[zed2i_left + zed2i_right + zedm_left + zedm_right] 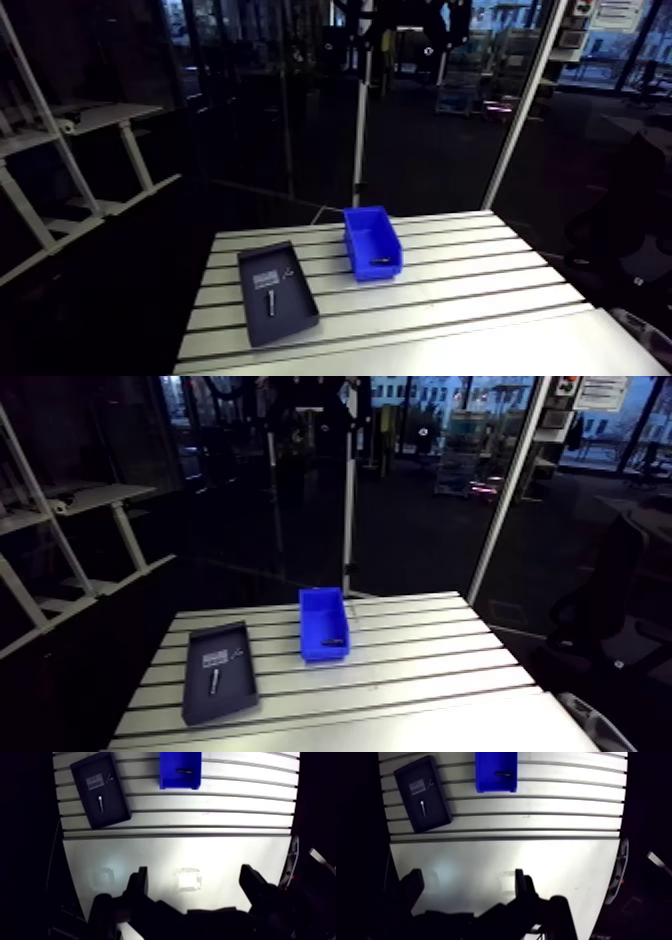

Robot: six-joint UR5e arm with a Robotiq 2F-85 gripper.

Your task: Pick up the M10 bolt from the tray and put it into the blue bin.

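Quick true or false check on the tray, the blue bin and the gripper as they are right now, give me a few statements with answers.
1. A bolt lies in the dark tray. True.
2. The blue bin is empty. False: a small dark part lies inside it.
3. The gripper is shut on a bolt. False: its fingers are open with nothing between them.
4. The tray and the bin stand apart on the table. True.

Tray [112, 802] and bin [167, 772] sit side by side on table [200, 802], apart, both well ahead of gripper [195, 877]. Bolt [100, 803] lies in tray. Small part [183, 771] lies in bin.
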